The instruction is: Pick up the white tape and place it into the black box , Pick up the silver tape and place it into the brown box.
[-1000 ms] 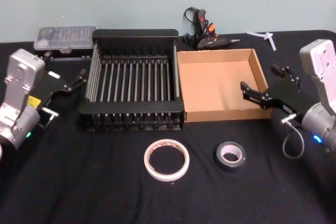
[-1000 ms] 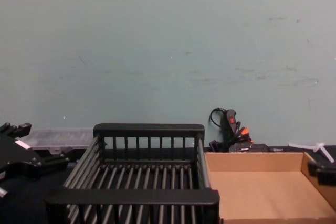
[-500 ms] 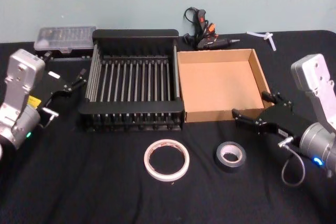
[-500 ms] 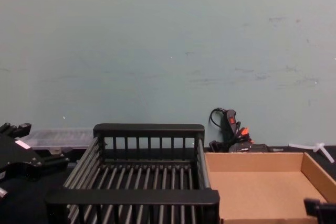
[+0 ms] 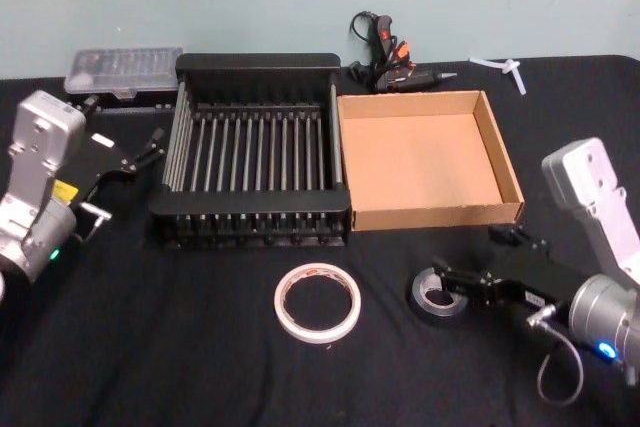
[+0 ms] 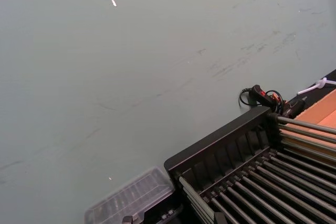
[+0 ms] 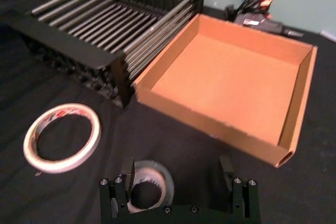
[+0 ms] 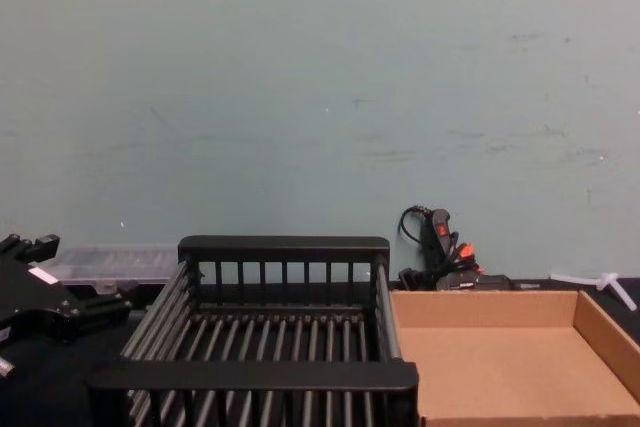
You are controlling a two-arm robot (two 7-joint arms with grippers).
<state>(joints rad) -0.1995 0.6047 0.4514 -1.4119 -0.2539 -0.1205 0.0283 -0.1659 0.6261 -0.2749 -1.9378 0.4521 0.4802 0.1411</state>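
Neither tape is boxed yet: the wide white tape ring (image 5: 318,304) lies on the black worktop (image 5: 180,367) before the empty black slatted crate (image 5: 255,152). The right claw (image 7: 177,178) hangs wide open at the small silver-grey tape roll (image 7: 148,184), near the empty brown cardboard tray (image 5: 425,162). The left claw (image 5: 140,155) waits beside the crate, spread wide open.

Red print lines the white tape (image 7: 62,138) core, perhaps lettering, but nothing is legible.

The head camera is looking steeply down over the whole table. The chest camera is looking level across the black box (image 8: 283,332) and brown box (image 8: 510,367), sharing both with it. The right wrist camera is sitting close above the silver tape (image 7: 149,184); the left wrist camera is facing the wall.
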